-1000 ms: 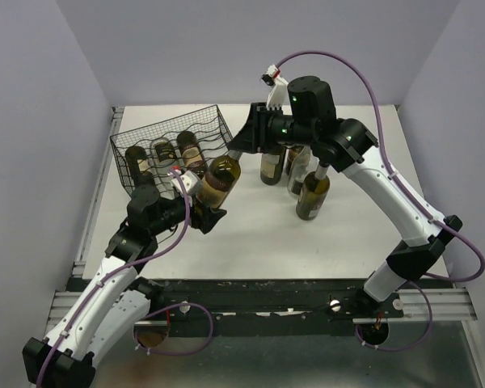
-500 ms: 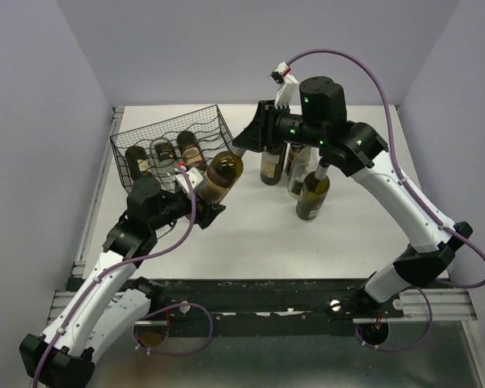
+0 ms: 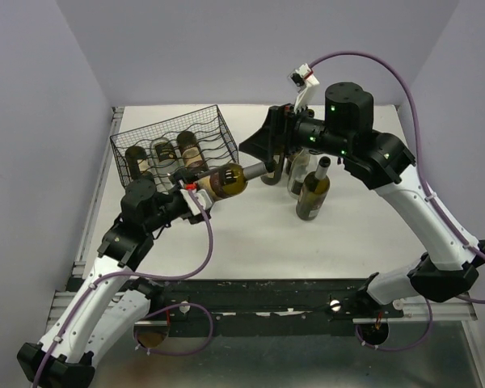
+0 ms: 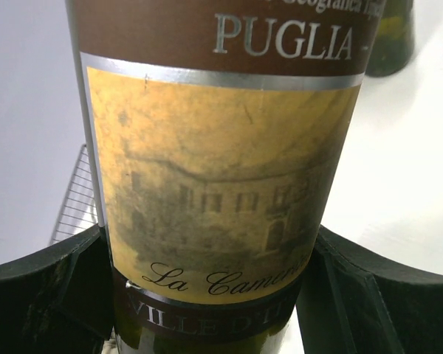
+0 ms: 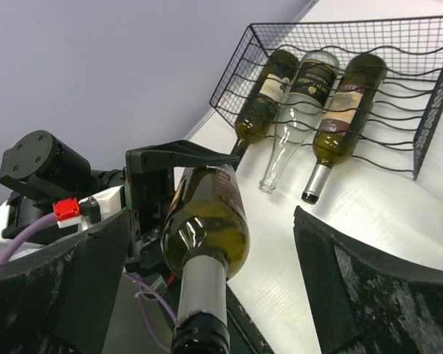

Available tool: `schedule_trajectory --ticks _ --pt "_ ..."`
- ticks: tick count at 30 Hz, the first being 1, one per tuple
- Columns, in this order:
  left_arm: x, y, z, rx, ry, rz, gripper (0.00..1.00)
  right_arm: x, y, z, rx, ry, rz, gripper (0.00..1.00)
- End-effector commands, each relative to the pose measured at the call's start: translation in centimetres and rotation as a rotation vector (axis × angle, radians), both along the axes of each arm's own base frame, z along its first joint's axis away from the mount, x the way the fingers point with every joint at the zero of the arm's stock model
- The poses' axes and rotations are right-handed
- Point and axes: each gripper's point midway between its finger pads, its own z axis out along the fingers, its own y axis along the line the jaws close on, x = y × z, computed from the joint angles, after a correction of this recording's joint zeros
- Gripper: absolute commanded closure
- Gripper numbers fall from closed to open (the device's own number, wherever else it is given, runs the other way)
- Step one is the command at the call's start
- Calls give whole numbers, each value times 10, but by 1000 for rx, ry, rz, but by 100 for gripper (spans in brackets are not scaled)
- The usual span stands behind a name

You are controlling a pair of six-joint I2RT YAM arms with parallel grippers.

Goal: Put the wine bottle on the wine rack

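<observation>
Fingers (image 4: 48, 284) of the left gripper (image 4: 210, 295) are clamped on the bottle (image 4: 221, 169), one on each side of its label near the base, and carry it roughly level above the table (image 3: 250, 242) with the neck pointing away from them. Over at that neck the right gripper (image 5: 207, 295) has its fingers (image 5: 369, 287) spread wide, one on each side of the glass and touching neither side, so the bottle looks to hang from the left grip alone. Just beyond the left fingers sits the rack (image 3: 218, 121), with three other bottles (image 5: 344, 103) lying side by side in its cradles and free cradles on the side nearer the held bottle. I judge the step in hand to be the turning of the bottle for a fresh right grip. Next, the right fingers should close on the neck without knocking the upright bottles (image 3: 313, 194) beside them, before the left fingers part and leave the bottle to the right grip
</observation>
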Motion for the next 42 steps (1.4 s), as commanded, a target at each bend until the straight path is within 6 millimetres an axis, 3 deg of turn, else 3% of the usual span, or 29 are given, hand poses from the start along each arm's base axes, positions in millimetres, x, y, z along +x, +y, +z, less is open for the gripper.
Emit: schedule_trajectory --ticks 1,5,10,15,24,28,36,42 --pt "6 5 62 91 -348 -28 100 -3 -19 13 -58 -102 -27 2" --pt "11 4 64 217 -430 -68 100 -15 -19 -5 -160 -79 66 2" --pt "21 2 79 325 -566 -94 100 -14 -29 -50 -332 -45 98 4" --pt "35 -1 83 412 -618 -114 100 -21 -38 -78 -434 -17 151 11" --pt "47 -8 96 445 -670 -131 100 -39 -41 -101 -471 19 254 14" --pt "46 -13 102 434 -673 -143 100 -43 -34 -109 -467 48 298 22" --pt "51 -17 87 471 -630 -148 100 -43 -24 -134 -516 82 319 29" --pt "58 -15 77 489 -589 -116 100 -49 -17 -141 -527 95 350 35"
